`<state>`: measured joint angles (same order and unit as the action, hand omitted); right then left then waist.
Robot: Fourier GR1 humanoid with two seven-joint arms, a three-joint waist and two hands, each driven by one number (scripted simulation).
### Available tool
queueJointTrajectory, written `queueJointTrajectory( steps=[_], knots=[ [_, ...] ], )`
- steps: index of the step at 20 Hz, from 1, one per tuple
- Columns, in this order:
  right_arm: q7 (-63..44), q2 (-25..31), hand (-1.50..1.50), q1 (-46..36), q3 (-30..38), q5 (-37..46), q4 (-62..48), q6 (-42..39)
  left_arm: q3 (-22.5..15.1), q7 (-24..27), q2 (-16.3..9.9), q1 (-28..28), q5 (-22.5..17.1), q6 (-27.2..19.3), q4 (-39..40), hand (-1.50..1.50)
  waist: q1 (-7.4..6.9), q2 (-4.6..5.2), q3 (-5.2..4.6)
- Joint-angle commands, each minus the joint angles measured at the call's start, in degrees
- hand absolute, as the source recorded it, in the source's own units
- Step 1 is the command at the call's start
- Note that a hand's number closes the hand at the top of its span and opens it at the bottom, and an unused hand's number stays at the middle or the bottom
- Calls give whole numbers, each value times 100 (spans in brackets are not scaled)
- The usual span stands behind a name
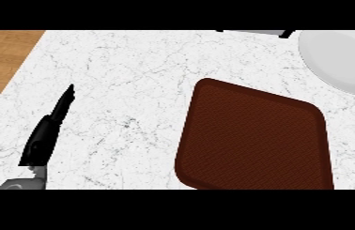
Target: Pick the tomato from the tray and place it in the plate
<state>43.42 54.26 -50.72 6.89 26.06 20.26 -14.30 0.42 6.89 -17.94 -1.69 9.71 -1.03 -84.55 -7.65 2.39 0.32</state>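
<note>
Head view is looking steeply down at a white marble counter point(125, 83), where a brown tray point(253, 137) is lying at the lower right with its surface bare; no tomato is showing on it or anywhere else in view. A white plate point(333, 57) is sitting at the upper right, cut off by the edge and close to the tray's far corner. Left hand point(47, 133) is resting at the lower left, fingers straight and pointing up, holding nothing and lying well apart from the tray. Right hand is not appearing in view. A strip of wood floor point(15, 55) is showing at the upper left beside the counter.
</note>
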Motion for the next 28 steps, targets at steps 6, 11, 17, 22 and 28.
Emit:
queueJointTrajectory(
  steps=[6, 11, 17, 22, 28],
  knots=[
    [-109, -676, 150, -546, -465, 598, -715, 90, 52, 2, 28, 20, 16, -42, 37, 0, 18, 29, 4],
    [-901, -984, -150, -709, -58, 256, -1335, 86, -24, -50, 64, -50, 75, -53, -67, 0, 40, 49, 11],
    [-666, -1076, -150, -720, 209, 30, -1445, 188, 46, -5, 112, -21, 99, -157, 33, 0, 158, 24, 14],
    [-809, -779, -150, -1002, 983, -723, -1622, -130, 160, 16, -52, 10, -13, 27, 104, 0, 211, 5, 11],
    [-1108, -311, -150, -809, 1556, -1269, -1866, -156, 123, -79, 114, -9, 42, -149, 19, 0, 262, 41, 32]
  ],
)
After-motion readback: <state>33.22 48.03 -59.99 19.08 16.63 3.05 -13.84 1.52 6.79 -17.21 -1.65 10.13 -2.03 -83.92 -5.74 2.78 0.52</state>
